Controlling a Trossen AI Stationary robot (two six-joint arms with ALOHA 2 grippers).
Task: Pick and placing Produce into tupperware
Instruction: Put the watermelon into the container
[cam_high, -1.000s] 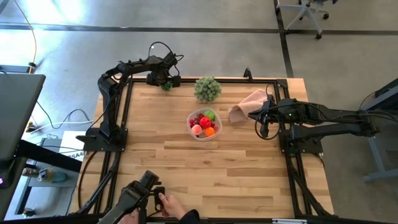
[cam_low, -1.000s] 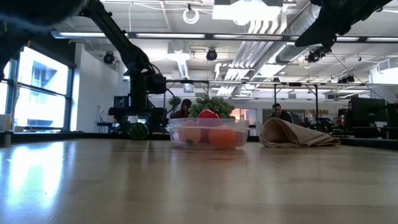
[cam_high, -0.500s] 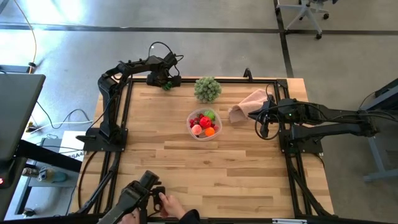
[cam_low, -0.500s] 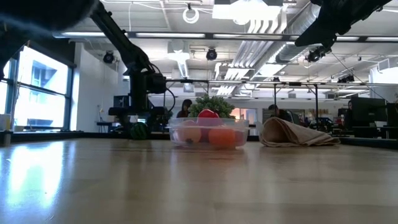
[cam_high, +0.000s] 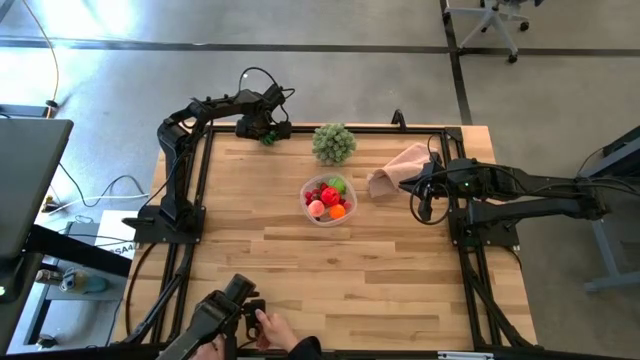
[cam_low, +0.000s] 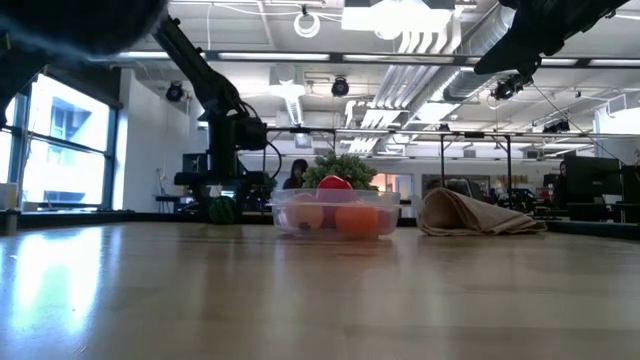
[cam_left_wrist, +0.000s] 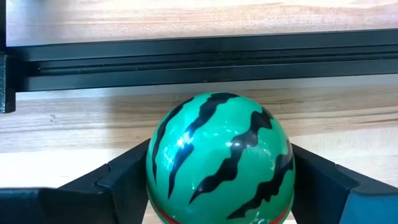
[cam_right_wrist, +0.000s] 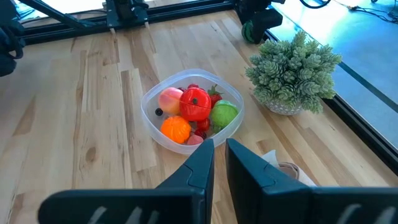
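The tupperware (cam_high: 328, 200) (cam_low: 335, 214) (cam_right_wrist: 191, 115) stands mid-table on its base and holds red, orange, pink and green produce. A dark green striped toy watermelon (cam_left_wrist: 221, 162) (cam_high: 267, 138) (cam_low: 222, 210) sits at the table's far left edge, beside the black frame rail. My left gripper (cam_left_wrist: 221, 183) (cam_high: 266, 132) is shut on it. My right gripper (cam_right_wrist: 219, 155) (cam_high: 424, 208) hovers over the table's right side, near the pink cloth. Its fingers are shut on nothing and point toward the tupperware. My left gripper pinches the toy watermelon between its two fingers, one on each side of the ball (cam_left_wrist: 155, 155). The fingers (cam_left_wrist: 314, 171) come down from above. In the low view the watermelon's underside looks level with the table top.
A pale green leafy ball (cam_high: 333, 143) (cam_right_wrist: 292, 71) stands at the far edge behind the tupperware. A pink cloth (cam_high: 398, 170) (cam_low: 470, 214) lies bunched to its right. A black frame rail (cam_left_wrist: 199, 56) borders the table. A person's hand (cam_high: 270, 328) is at the near edge.
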